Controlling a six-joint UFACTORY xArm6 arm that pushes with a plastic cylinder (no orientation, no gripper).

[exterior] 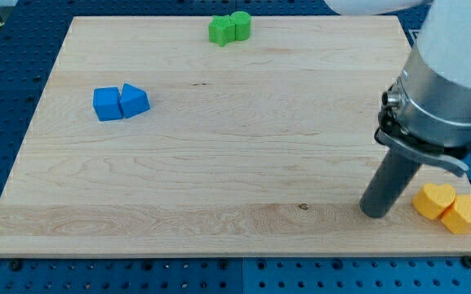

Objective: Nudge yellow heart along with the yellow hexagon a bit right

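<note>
My tip rests on the table at the lower right of the frame. The yellow heart sits just to the right of my tip, with a small gap between them. The yellow hexagon touches the heart on its right, close to the table's right edge. There is no pincer here, only a rod. A push to the right should move both.
</note>
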